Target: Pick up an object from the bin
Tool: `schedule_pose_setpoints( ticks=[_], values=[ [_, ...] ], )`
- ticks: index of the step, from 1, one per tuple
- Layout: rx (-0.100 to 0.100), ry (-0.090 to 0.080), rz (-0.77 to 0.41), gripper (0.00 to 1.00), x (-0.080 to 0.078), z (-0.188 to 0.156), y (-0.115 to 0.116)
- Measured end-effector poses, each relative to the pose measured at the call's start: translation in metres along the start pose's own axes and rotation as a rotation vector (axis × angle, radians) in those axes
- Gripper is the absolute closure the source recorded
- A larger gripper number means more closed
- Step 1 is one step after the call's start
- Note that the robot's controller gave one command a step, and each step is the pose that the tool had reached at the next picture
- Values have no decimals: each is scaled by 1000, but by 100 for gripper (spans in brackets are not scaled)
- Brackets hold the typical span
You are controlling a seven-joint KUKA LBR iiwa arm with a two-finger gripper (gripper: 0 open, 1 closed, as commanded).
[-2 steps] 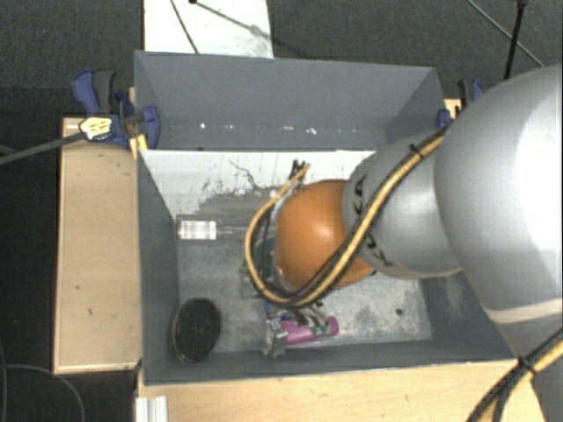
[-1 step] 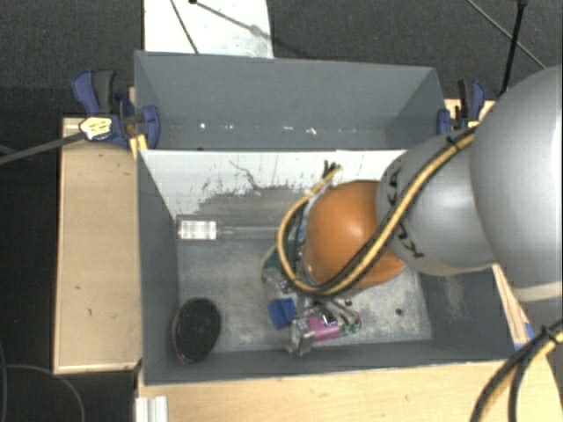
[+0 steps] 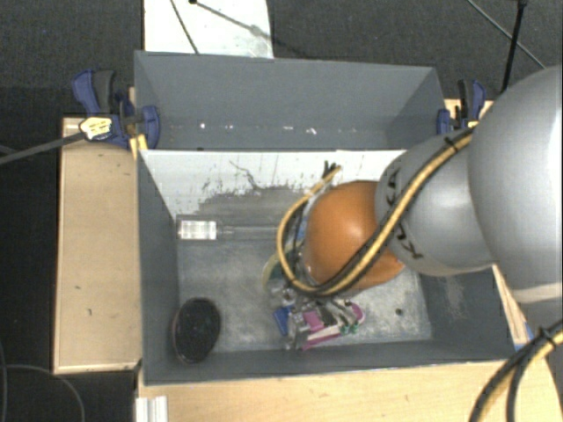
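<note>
My gripper is low in the bin's front middle, its dark body showing just below the orange cover. Directly under it lies a small cluster of things: a magenta-and-white piece, a blue piece on its left and a green bit on its right. The gripper is down on this cluster, and the arm hides how they meet. A black round disc lies in the front left corner. At the left, further back, a clear plastic tube-like piece rests on the floor.
The big silver arm and its cabled orange cover come in from the right and hang over the bin's middle and right. Bare floor shows between the disc and the cluster and along the back wall.
</note>
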State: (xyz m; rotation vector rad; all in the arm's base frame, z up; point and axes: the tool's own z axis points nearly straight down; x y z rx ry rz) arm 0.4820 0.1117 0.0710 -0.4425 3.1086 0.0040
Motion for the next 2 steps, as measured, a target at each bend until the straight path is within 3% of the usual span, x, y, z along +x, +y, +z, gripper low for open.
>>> schedule_pose_setpoints(
  ticks=[1,2],
  values=[
    [3,-10,-4,100,-32,-107,-19],
    [3,-10,0,100,-48,-200,-20]
  ],
)
